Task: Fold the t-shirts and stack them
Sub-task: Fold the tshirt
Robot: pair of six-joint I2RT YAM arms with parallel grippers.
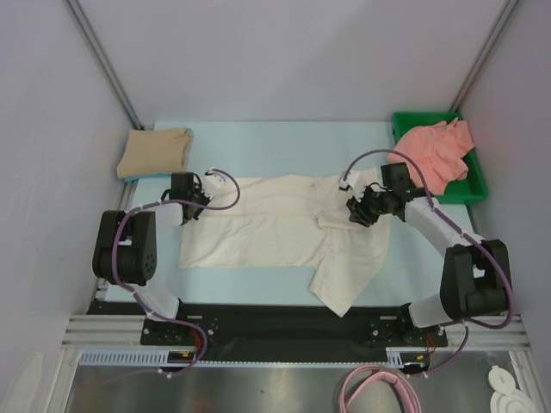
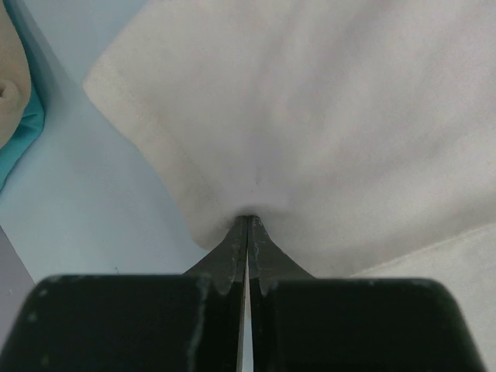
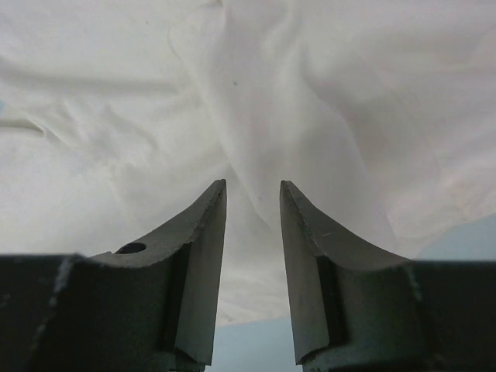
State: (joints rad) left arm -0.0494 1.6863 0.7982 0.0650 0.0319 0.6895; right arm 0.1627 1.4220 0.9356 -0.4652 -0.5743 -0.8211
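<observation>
The cream-white t-shirt [image 1: 275, 228] lies spread on the light blue table, its right part rumpled and trailing toward the near edge. My left gripper [image 1: 191, 206] is shut on the shirt's left edge; in the left wrist view the jaws [image 2: 248, 220] pinch a fold of cream cloth [image 2: 310, 116]. My right gripper [image 1: 357, 211] is open over the shirt's right part; its jaws [image 3: 253, 186] stand apart above wrinkled cream cloth [image 3: 310, 101]. The tan-beige t-shirt [image 1: 155, 152] lies folded at the back left. The salmon-pink t-shirt [image 1: 435, 155] lies crumpled in the tray.
The green plastic tray [image 1: 422, 118] stands at the back right corner. The tan shirt [image 2: 12, 85] shows at the left edge of the left wrist view, with a teal strip [image 2: 27, 132] under it. Grey walls close in the table on three sides.
</observation>
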